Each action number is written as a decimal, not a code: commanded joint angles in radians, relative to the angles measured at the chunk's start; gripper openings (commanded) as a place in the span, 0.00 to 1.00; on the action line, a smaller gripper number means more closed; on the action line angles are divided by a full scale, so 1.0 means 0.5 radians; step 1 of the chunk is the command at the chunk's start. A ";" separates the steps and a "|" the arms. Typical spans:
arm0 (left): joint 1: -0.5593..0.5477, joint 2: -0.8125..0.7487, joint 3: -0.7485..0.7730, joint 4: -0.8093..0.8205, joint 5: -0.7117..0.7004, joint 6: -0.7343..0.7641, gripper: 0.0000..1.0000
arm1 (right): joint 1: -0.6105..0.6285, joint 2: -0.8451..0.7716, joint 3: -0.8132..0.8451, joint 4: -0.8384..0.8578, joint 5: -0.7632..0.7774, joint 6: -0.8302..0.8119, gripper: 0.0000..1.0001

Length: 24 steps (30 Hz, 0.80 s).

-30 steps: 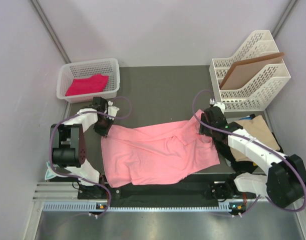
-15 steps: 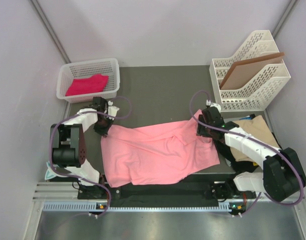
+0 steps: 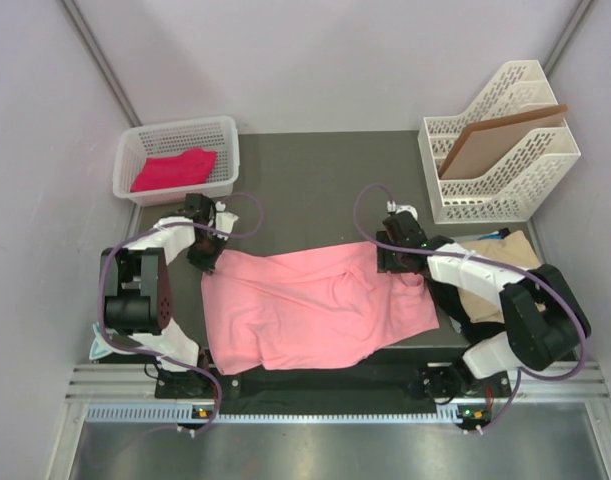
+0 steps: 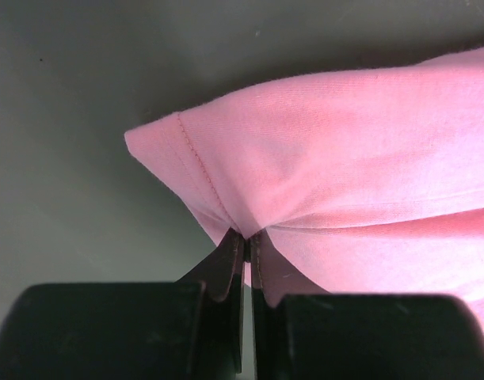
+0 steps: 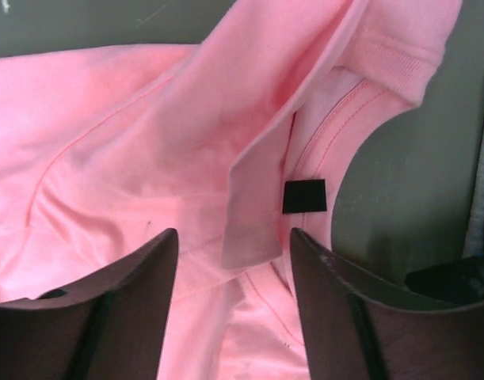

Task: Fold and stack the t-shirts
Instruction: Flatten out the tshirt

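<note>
A salmon pink t-shirt (image 3: 310, 305) lies crumpled across the middle of the dark table. My left gripper (image 3: 205, 258) is shut on its far-left hem corner (image 4: 196, 162). My right gripper (image 3: 393, 258) is open just above the shirt's collar area; in the right wrist view its fingers (image 5: 142, 277) straddle a fold just left of the black label (image 5: 304, 195). A magenta-pink shirt (image 3: 173, 169) lies in the white basket. Tan and black shirts (image 3: 515, 262) are piled at the right edge under my right arm.
A white basket (image 3: 225, 145) stands at the back left. A white file rack (image 3: 505, 190) holding a stiff brown board (image 3: 495, 140) stands at the back right. A metal rail runs along the table's near edge (image 3: 315, 400).
My right gripper has moved left and down toward the shirt. My left gripper and the shirt corner have not moved.
</note>
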 commanded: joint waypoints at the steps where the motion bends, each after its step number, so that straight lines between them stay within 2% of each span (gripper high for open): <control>1: 0.006 -0.019 -0.025 0.090 0.028 0.009 0.00 | 0.026 0.055 0.104 0.071 0.114 -0.063 0.54; 10: 0.006 -0.013 -0.061 0.105 0.053 0.003 0.01 | 0.026 0.079 0.209 0.000 0.243 -0.102 0.23; 18: 0.006 -0.034 -0.074 0.109 0.062 0.003 0.01 | 0.026 0.091 0.261 -0.043 0.270 -0.109 0.12; 19: 0.009 -0.040 -0.077 0.109 0.059 0.003 0.01 | 0.026 0.098 0.261 -0.052 0.270 -0.109 0.13; 20: 0.006 -0.037 -0.077 0.106 0.065 0.003 0.01 | 0.023 0.101 0.261 -0.061 0.267 -0.109 0.19; 21: 0.006 -0.040 -0.077 0.102 0.065 -0.001 0.01 | 0.029 0.104 0.258 -0.070 0.252 -0.115 0.29; 22: 0.006 -0.043 -0.077 0.102 0.065 0.002 0.01 | 0.032 0.098 0.237 -0.067 0.246 -0.112 0.47; 24: 0.006 -0.044 -0.080 0.099 0.062 0.006 0.01 | 0.050 0.079 0.212 -0.064 0.234 -0.115 0.64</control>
